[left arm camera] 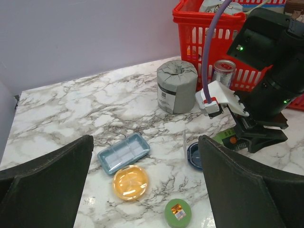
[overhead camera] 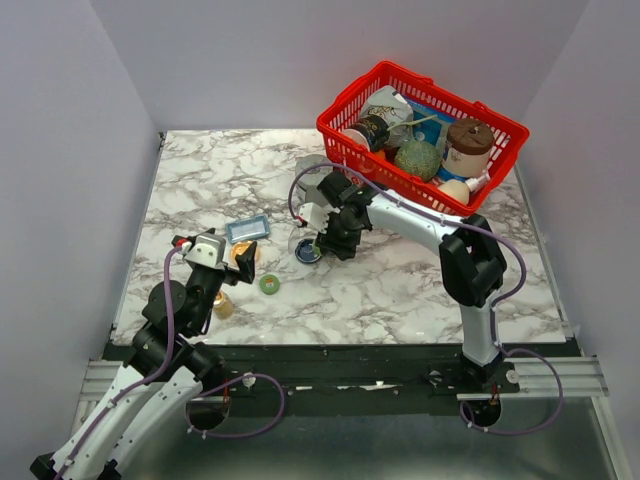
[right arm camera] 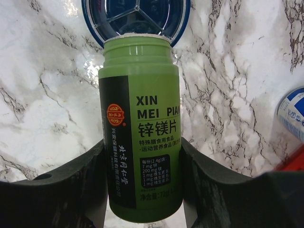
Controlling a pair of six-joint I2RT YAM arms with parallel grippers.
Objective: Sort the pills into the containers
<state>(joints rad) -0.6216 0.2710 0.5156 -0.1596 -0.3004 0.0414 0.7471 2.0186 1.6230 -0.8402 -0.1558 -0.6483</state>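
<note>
Right hand [right arm camera: 142, 149] grasps green bottle [right arm camera: 137, 118], mouth over blue dish [right arm camera: 135, 14] | left hand [left arm camera: 145, 142] spread wide near orange dish [left arm camera: 130, 182] | marble surface [overhead camera: 400, 290]

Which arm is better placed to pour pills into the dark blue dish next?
Right: the right gripper holds the green bottle, mouth pointing at the dark blue dish. The left gripper is open, empty, near the orange dish.

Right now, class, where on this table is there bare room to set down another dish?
Free: the far-left marble behind the blue tray; the near marble right of the green cap. Crowded: between the orange dish and dark blue dish, and by the red basket.
</note>
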